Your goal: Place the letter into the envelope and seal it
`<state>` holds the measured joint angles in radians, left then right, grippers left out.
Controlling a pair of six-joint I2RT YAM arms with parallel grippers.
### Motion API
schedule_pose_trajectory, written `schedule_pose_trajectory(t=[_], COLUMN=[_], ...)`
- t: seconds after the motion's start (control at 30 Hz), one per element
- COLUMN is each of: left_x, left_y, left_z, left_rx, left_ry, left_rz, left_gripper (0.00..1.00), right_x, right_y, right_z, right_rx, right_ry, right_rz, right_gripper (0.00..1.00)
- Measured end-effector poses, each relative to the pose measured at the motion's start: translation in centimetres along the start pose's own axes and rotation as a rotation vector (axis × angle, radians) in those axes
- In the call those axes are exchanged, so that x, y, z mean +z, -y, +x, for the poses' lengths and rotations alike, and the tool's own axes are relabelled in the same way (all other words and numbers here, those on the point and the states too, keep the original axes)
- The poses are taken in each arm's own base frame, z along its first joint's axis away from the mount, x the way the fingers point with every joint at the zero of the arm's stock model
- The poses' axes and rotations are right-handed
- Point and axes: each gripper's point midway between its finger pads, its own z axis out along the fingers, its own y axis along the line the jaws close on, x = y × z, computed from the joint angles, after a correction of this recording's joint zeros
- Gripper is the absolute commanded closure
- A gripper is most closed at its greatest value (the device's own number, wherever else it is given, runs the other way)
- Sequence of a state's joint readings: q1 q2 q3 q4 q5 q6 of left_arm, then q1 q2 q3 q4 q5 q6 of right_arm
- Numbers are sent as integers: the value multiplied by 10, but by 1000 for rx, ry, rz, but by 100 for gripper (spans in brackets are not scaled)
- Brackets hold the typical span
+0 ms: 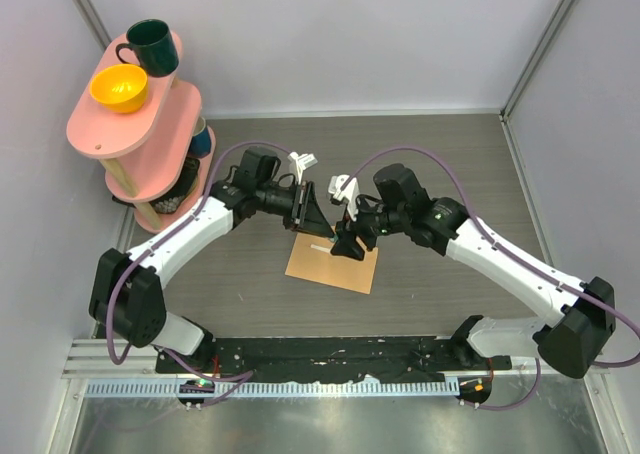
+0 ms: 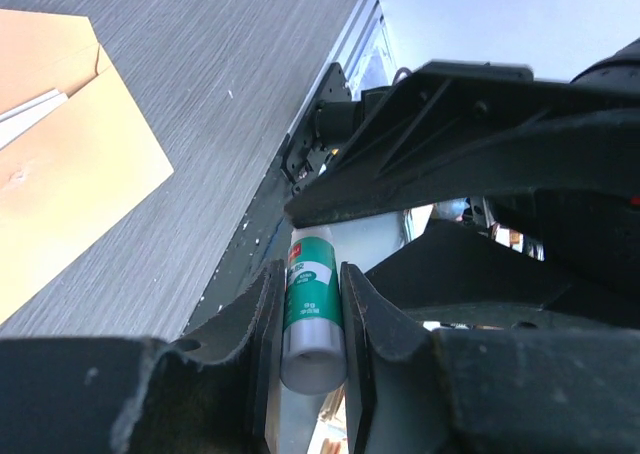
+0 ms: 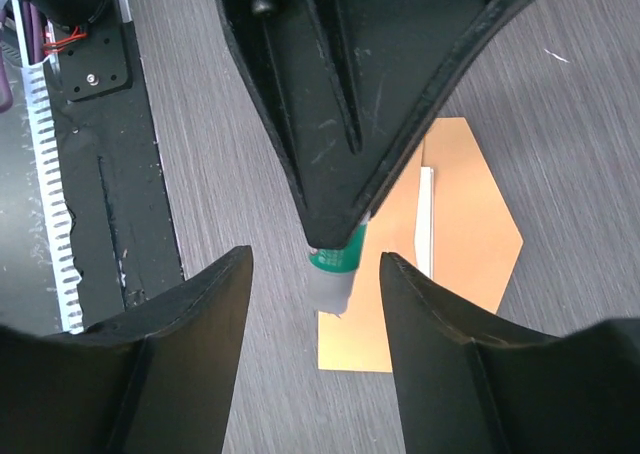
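1. Kraft-brown envelope point(image 1: 335, 266) lies flat on worktop point(image 1: 450, 154), flap open, cream letter point(image 3: 425, 224) tucked inside.
2. Left hand point(image 2: 312, 279) pinches glue stick point(image 2: 312, 324), apparently for sealing.
3. Right hand point(image 3: 312, 264) spread, flanking its cap.

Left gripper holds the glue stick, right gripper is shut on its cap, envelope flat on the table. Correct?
Not quite: the right gripper is open. The right wrist view shows its fingers apart either side of the glue stick, not gripping it. The left gripper holds the stick; the envelope lies flat on the table.
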<state>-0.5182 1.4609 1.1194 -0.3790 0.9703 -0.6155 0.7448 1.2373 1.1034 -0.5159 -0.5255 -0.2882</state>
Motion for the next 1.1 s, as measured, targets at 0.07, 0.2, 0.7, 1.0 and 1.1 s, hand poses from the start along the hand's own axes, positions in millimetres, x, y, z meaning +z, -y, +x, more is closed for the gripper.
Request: schedule_pose_trajectory(t=[0.07,0.2,0.7,1.0,1.1], left_x=[1,1,0,-20,-39], left_y=[1,4,11,12,9], left_z=[-1,-1,-5,-23,-41], left_rx=[-6,-25,-70,-57,-41], left_ry=[4,6,54,204,348], left_rz=[5,15,41,36,-5], left_gripper=[100,100,92,45,39], right_x=[3,5,11,8,7], right_y=[-2,0,5,7,16], right_z=[0,-1,0,-9,-12], right_rx=[0,-7,15,62,144], right_ry=[-2,-1,-6,18,38], right_rz=[-5,5,18,28,50], right_gripper=[56,64,99,99,99])
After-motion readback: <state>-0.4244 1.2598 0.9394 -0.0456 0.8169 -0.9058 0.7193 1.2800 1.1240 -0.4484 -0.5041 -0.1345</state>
